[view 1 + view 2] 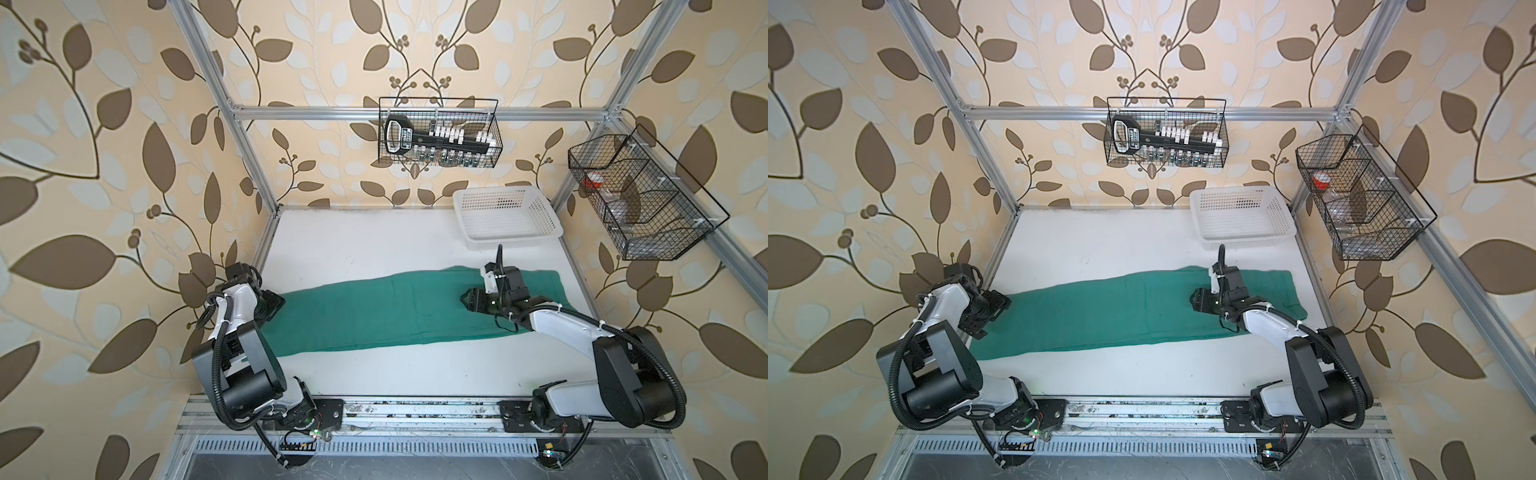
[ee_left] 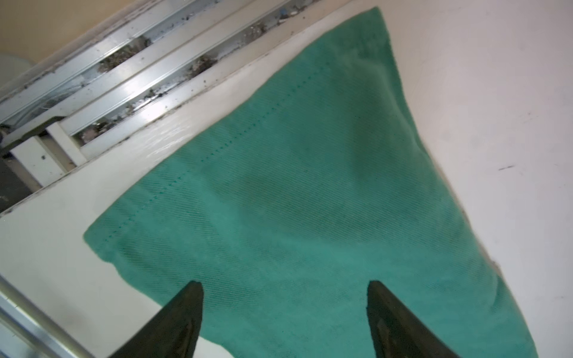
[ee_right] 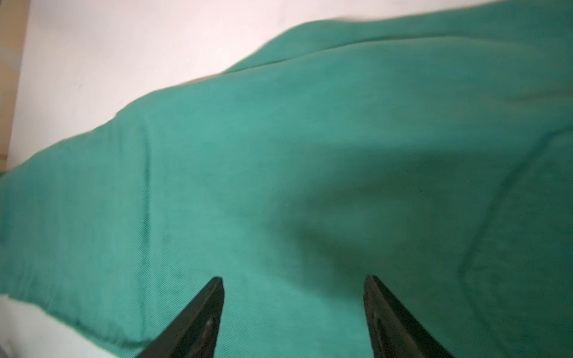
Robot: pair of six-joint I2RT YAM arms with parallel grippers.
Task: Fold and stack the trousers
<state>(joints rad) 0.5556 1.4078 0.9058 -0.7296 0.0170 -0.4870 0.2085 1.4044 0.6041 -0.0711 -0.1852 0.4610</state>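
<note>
While both arms hover over it, the trousers (image 1: 374, 316) lie flat on the table (image 1: 365, 249), laid leg on leg as one long band. The band's long axis runs from the table's left edge to its right edge, and its left end sits a little nearer the front edge than its right end does. The white basket (image 1: 515, 240) stands apart in the far right corner.

The left gripper (image 2: 284, 288) hangs over the hem end at the left edge, fingers spread wide with nothing between them. The stitched hem (image 2: 217, 155) lies just ahead of its fingertips, toward that edge.

The right gripper (image 3: 294, 280) is likewise spread and empty. It points along the band toward the left, over cloth well in from the wide end, which lies behind its wrist toward the right edge.

I judge that the coming fold runs across the long axis, carrying one end over the other. The left arm is the nearer to the hem and almost on it. The right arm would have to draw back toward the right edge to reach the wide end.
</note>
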